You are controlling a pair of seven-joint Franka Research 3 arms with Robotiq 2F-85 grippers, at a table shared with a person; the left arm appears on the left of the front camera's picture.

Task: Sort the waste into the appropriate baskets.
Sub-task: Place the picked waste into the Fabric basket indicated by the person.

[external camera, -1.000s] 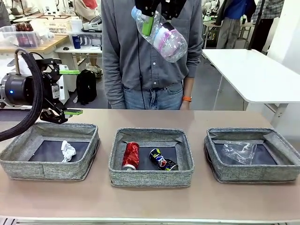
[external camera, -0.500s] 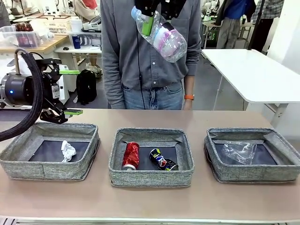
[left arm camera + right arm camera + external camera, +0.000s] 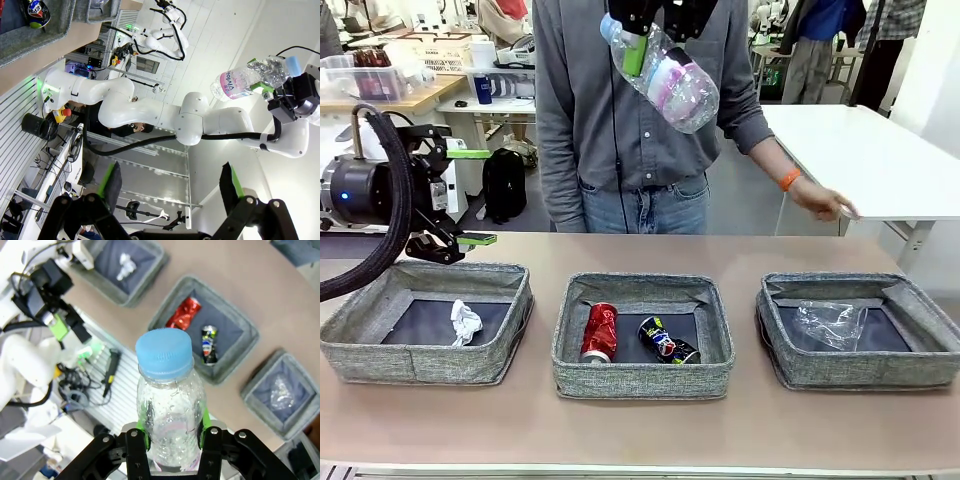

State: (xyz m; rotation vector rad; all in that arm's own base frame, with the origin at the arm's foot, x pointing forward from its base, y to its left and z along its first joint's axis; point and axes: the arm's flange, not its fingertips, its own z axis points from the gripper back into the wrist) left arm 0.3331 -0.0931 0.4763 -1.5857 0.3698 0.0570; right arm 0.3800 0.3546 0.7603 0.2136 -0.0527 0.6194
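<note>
High above the middle basket (image 3: 640,380), my right gripper (image 3: 640,45) is shut on the small blue-capped water bottle (image 3: 672,82), which hangs tilted; its cap (image 3: 164,352) faces the right wrist camera. The red can (image 3: 599,331) and the dark blue-and-yellow can (image 3: 667,340) lie in the middle basket. A white paper wad (image 3: 466,322) rests in the left basket (image 3: 420,362), and the clear plastic bag (image 3: 828,322) in the right basket (image 3: 860,370). My left gripper (image 3: 472,196) stands open and empty, turned sideways high above the left basket.
A person stands at the far side of the table, one hand (image 3: 825,203) stretched out to the right over a white side table (image 3: 865,160). Bare tabletop (image 3: 640,430) runs in front of the baskets.
The person's arm has swung out to the right, towards the white side table. Both arms and the bottle have stayed in place.
</note>
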